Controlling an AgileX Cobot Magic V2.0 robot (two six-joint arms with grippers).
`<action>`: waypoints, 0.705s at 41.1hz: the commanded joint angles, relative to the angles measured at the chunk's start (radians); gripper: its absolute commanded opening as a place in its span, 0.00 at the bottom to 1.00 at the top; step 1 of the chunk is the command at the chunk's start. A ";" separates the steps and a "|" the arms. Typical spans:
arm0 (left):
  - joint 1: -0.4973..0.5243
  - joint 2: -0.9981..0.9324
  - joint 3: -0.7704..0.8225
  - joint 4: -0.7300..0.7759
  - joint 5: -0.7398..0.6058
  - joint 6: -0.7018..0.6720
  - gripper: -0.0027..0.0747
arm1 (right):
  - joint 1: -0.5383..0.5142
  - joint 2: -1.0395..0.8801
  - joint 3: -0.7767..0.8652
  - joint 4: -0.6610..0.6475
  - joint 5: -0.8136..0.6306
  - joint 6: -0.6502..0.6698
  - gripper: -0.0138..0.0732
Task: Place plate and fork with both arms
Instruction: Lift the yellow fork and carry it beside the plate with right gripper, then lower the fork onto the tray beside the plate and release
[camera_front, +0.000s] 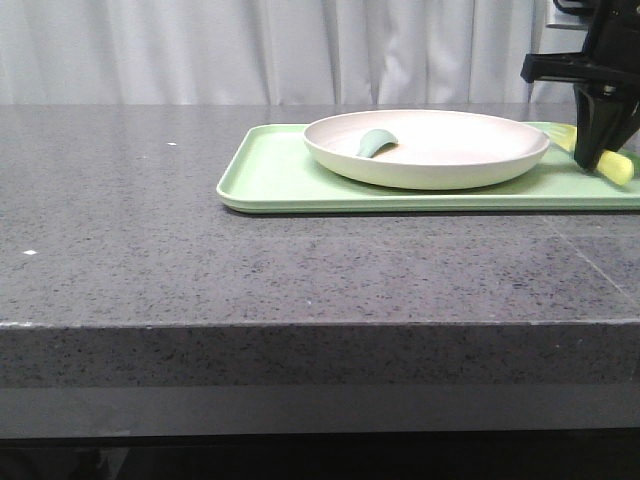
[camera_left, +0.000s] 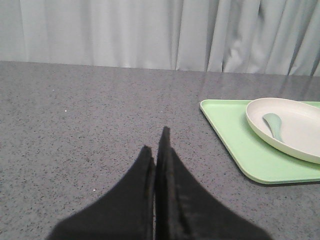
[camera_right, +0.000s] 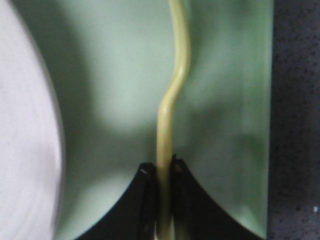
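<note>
Pinching the fork (camera_right: 172, 100) by its handle on the tray (camera_front: 270, 170) just beside the plate (camera_front: 440, 160), the right pincer (camera_right: 161, 172) is seemingly finishing the placing, needing only release, while the left pincer (camera_left: 156, 150) is hovering shut and empty over the desk (camera_front: 120, 200).

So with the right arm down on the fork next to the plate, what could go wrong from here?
The right gripper pinches the thin fork on edge, near one end; it may twist or slip out when moved. The plate sits close beside the fork on the tray, so a sideways swing might knock its rim. A spoon-like piece lies loose in the plate and may slide if the plate is bumped.
</note>
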 joint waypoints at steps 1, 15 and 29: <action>0.000 0.009 -0.027 -0.010 -0.083 -0.001 0.01 | -0.001 -0.057 -0.025 0.003 -0.027 -0.015 0.29; 0.000 0.009 -0.027 -0.010 -0.083 -0.001 0.01 | -0.001 -0.170 -0.100 0.003 -0.003 -0.022 0.58; 0.000 0.009 -0.027 -0.010 -0.083 -0.001 0.01 | 0.000 -0.386 -0.040 0.003 -0.004 -0.022 0.17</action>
